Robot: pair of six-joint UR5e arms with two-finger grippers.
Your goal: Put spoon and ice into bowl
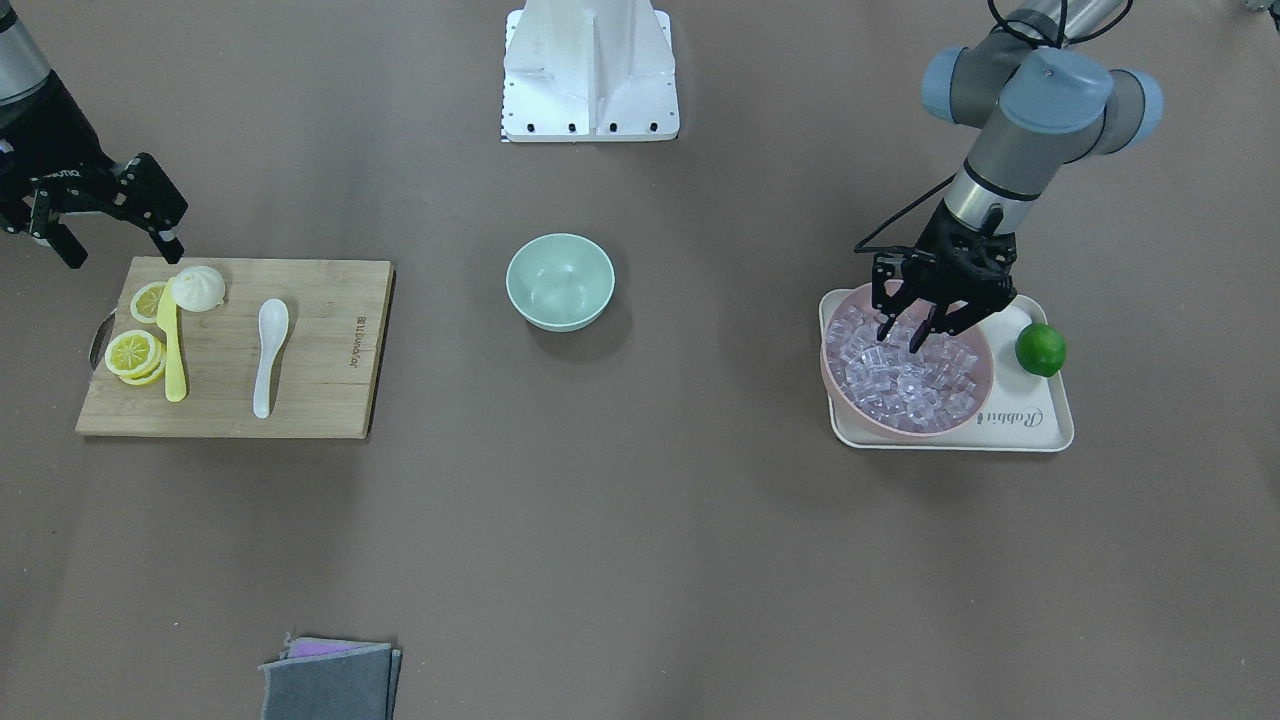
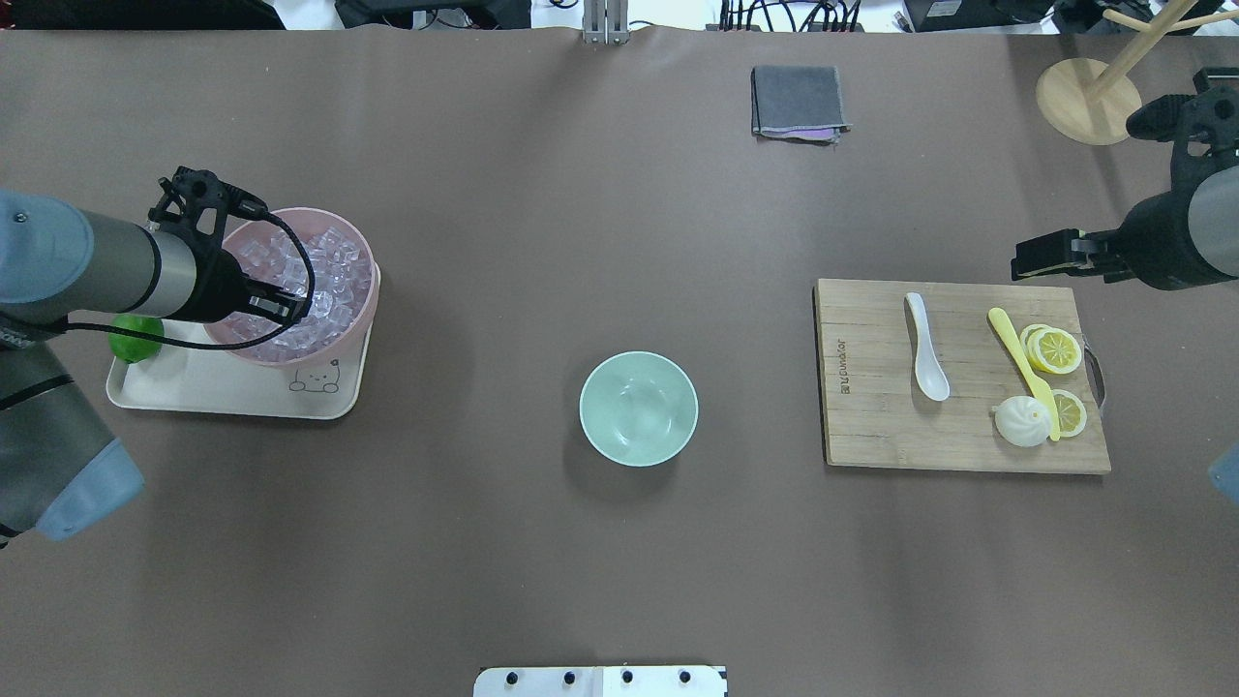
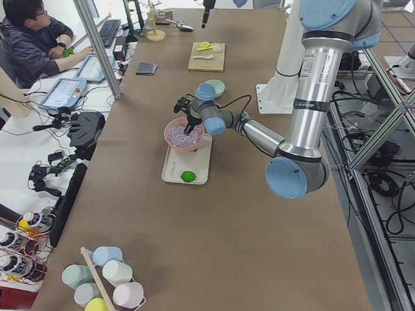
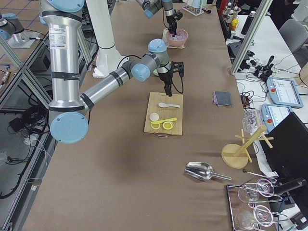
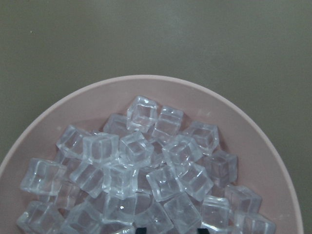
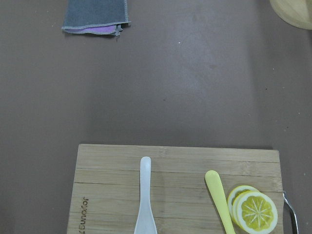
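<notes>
My left gripper hangs with fingers spread, tips down over the ice heaped in the pink bowl near the table's left end. I can't quite tell whether they touch a cube. The bowl sits empty mid-table. The spoon lies on the board toward the right end, handle pointing at the far edge. My right gripper, spread and empty, is off the board's far outer corner.
</notes>
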